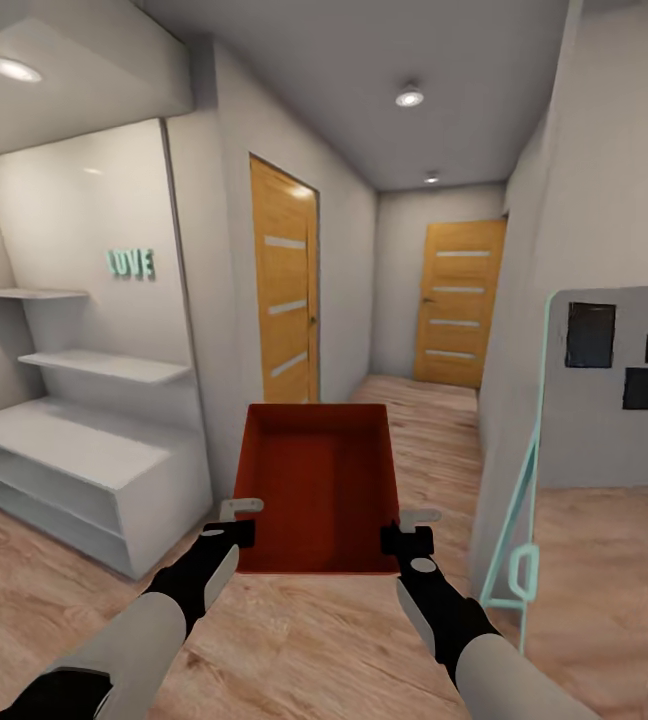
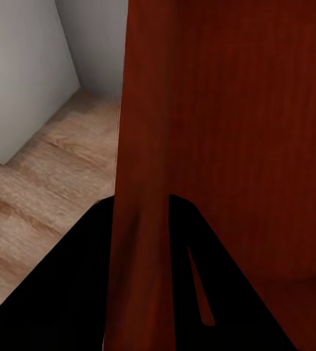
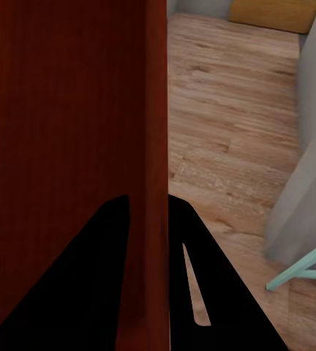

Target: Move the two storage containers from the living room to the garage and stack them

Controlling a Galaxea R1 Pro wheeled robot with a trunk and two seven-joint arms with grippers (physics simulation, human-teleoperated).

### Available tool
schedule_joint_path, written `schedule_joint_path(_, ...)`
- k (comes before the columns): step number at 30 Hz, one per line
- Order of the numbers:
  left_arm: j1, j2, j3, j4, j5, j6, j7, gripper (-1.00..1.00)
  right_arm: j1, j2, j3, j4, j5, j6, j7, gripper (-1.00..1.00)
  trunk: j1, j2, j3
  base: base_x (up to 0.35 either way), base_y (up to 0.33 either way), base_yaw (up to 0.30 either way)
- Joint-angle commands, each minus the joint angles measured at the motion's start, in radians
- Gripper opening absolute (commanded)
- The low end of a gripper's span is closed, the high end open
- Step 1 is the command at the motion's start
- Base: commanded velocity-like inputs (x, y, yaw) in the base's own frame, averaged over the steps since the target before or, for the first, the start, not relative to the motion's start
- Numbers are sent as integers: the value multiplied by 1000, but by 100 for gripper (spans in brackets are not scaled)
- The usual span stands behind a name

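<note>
Head view: a robot carries a red-orange bin [image 1: 319, 485] down a wood-floored hallway, held out in front between both arms, open top up and level. The left gripper [image 1: 232, 528] is clamped on the bin's left wall near its near corner, the right gripper [image 1: 407, 537] on the right wall opposite. White shelving [image 1: 84, 470] stands at the left, one orange door [image 1: 284, 295] on the left wall and a second door [image 1: 459, 303] at the hallway's end; a teal-framed board [image 1: 604, 450] leans at the right. The garage is not in sight, so this is judged the carrying leg for one bin.

Left wrist view: the bin's wall [image 2: 140, 183] runs straight between the dark fingers [image 2: 77, 292], which close on it from either side, with the plank floor [image 2: 48, 190] below.

Right wrist view: the same pinch on the other wall [image 3: 154, 146], one finger [image 3: 202, 307] outside and one inside, closed tight on the thin edge.

Doing this well likely means keeping both grips firm and both hands level and evenly spaced while the base rolls, steering down the middle of the passage, clear of the shelving corner and the leaning board.
</note>
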Motion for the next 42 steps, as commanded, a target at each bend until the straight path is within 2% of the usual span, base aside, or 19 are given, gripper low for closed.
schedule_joint_path(1,0,4,5,-7,-22,1,13,-100,-1,-2,-42,3,-10,-3,-57,-100,1,-1,-1,300,219,-246)
schedule_joint_path(20,0,4,5,-13,-23,1,13,-100,-1,-3,-42,3,-12,-2,-57,-100,1,-1,-1,300,219,-241)
schedule_joint_path(34,0,4,4,-12,-23,0,14,-100,-1,-2,-42,2,-12,-4,-55,-100,1,-1,-1,300,212,-21)
schedule_joint_path(42,0,4,3,-15,-24,-5,15,-100,-1,-3,-43,2,-11,-3,-57,-100,1,-1,-1,321,25,0)
